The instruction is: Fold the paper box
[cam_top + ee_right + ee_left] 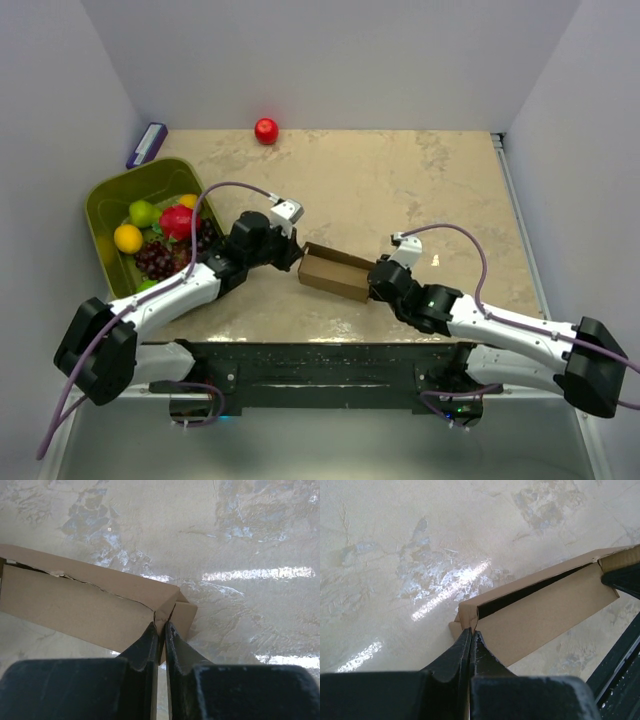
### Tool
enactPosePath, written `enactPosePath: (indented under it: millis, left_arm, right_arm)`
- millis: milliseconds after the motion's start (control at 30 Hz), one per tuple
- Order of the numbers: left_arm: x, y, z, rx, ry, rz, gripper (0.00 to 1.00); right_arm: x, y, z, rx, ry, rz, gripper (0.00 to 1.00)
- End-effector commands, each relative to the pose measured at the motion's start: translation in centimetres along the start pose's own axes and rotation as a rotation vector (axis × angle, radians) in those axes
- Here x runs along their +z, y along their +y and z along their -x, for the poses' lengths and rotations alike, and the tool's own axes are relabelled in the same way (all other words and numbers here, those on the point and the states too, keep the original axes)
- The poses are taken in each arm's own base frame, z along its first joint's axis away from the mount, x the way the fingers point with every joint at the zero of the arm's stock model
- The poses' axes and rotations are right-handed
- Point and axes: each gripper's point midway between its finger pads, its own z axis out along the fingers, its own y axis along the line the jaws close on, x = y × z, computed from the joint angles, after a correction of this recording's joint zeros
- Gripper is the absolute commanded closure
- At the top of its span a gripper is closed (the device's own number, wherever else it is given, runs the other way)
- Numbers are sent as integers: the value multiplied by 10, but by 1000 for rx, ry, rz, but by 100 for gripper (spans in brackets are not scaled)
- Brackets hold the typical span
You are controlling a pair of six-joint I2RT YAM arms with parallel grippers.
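Paper box: lay on the desk, slightly toward 6 o'clock of centre, between both arms.
Left pincer: clamped tight on the carton's 9 o'clock end flap.
Right pincer: clamped tight on its 3 o'clock end flap.

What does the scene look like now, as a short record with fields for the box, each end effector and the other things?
box: brown thin cardboard box, partly formed, lying on the beige table between the arms
left: left end effector shut on the box's left end
right: right end effector shut on the box's right end
bin: olive-green plastic bin holding fruit, at far left, apart from the box
other: red round ball and purple flat object by the far wall
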Motion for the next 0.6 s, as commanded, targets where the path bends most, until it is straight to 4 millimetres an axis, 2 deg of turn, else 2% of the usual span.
enactPosePath:
  millis: [0,567]
  left_arm:
    - [0,-17,21,-48,45,-45,100]
    - [-6,-23,23,-148,99,-35,100]
  right_arm:
    - [5,-30,-32,-113,107,-117,100]
    - [9,-41,-41,-166,146,-191,100]
